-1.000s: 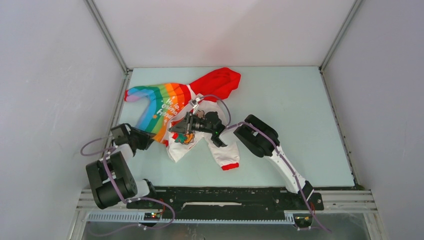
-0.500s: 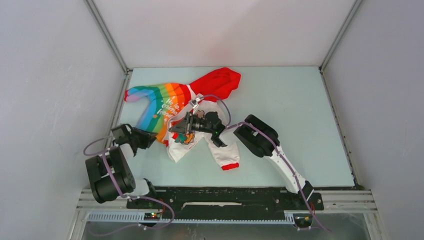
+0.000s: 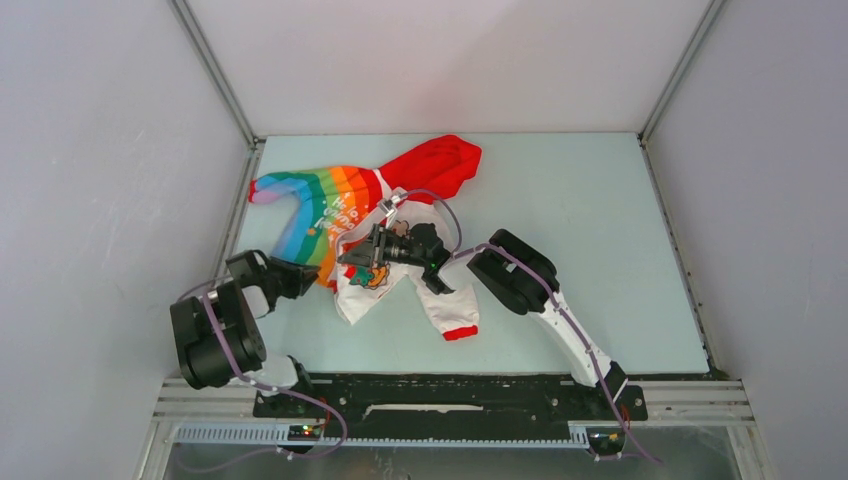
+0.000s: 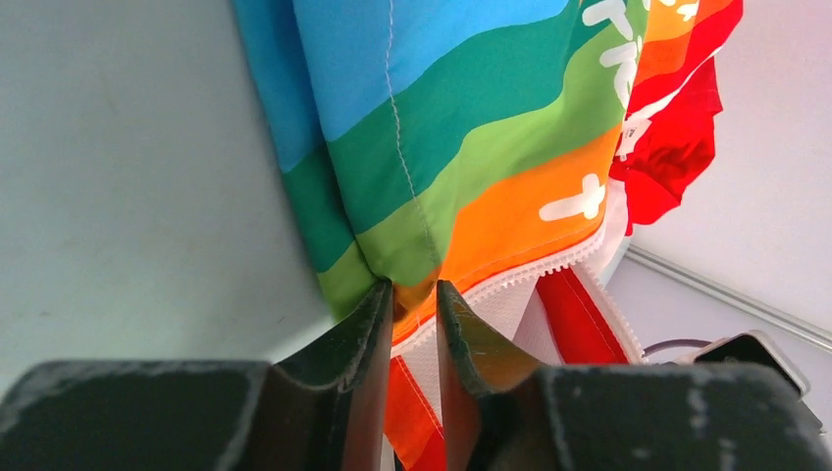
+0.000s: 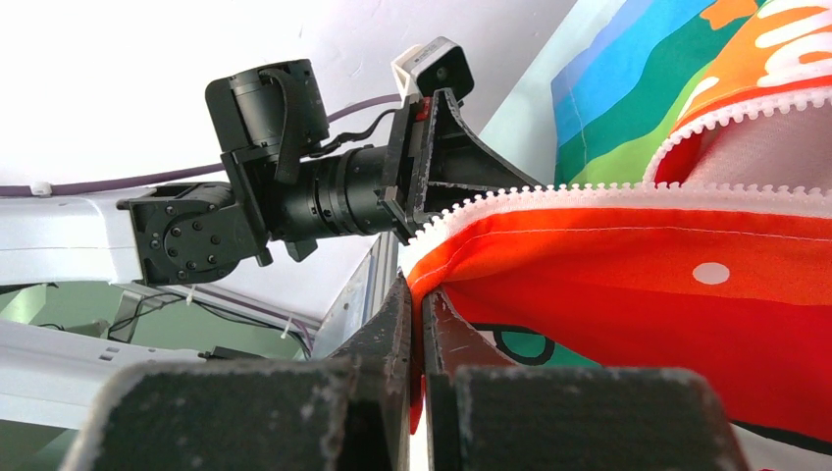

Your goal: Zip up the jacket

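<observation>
Bare table (image 3: 580, 230) right of jacket (image 3: 330, 215); wall (image 3: 120, 200) close left.

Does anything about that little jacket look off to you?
Yes: the jacket lies crumpled and askew, its front open. The white zipper teeth of the two halves are apart, not meshed.

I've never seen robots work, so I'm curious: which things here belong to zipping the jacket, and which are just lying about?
Part of the job: the jacket; left tool, at its rainbow hem; right tool, pinching the zipper edge.
Just there: the table; white walls.
</observation>
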### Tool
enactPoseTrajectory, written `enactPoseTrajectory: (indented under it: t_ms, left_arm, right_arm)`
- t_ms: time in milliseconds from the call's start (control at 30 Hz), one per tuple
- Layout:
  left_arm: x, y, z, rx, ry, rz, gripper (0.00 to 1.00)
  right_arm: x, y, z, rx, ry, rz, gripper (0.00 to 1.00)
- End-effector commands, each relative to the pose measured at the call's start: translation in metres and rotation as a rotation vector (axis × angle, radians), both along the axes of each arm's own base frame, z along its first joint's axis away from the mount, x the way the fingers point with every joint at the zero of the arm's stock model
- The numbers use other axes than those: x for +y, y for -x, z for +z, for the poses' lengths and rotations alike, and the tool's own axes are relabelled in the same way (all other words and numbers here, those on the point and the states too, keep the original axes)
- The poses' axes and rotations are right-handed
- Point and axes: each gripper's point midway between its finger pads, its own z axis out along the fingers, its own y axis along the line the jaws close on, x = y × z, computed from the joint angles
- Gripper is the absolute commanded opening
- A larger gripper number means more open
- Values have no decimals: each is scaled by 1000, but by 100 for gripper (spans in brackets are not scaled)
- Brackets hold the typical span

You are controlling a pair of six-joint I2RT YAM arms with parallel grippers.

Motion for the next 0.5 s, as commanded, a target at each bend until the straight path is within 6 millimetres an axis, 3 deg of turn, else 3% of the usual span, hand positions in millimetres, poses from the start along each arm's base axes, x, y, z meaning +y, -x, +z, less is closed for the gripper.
enactPoseTrajectory:
  t_ms: [0,333,467]
  left_arm:
    - [-4,-1,1,-23,33,-12,26]
    - [-4,2,1,-1,-7,-36,34]
    - [-9,-4,6,-24,-6,-71,24]
  right_arm:
    - [0,-4,0,-23,-25,-13,0]
    - [1,-3,-2,-19,-22,-10,0]
    - [0,-4,-6,-8,-14,-13,0]
